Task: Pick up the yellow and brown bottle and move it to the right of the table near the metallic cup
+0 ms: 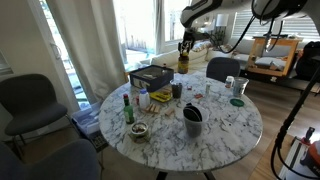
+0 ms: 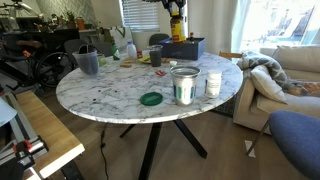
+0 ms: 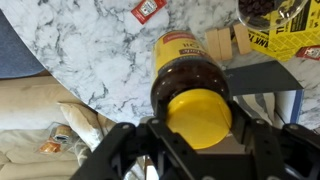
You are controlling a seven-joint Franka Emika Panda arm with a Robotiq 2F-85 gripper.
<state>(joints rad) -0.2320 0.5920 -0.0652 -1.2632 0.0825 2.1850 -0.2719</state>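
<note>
Okay, claw [image 3: 197, 128] clamps the yellow and brown bottle [image 3: 183, 80] at its capped neck, body hanging straight beneath, over the table [image 3: 90, 50]. Looks rigid, light, smooth-sided; just under the cap seems the safest hold.

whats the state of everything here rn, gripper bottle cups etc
gripper: shut on the yellow and brown bottle
yellow and brown bottle: capped, upright, held and apparently lifted clear of the table
green bottle: standing upright on the table
metallic cup: upright, open top
dark bucket: upright, open top
green lid: lying flat on the table
</note>
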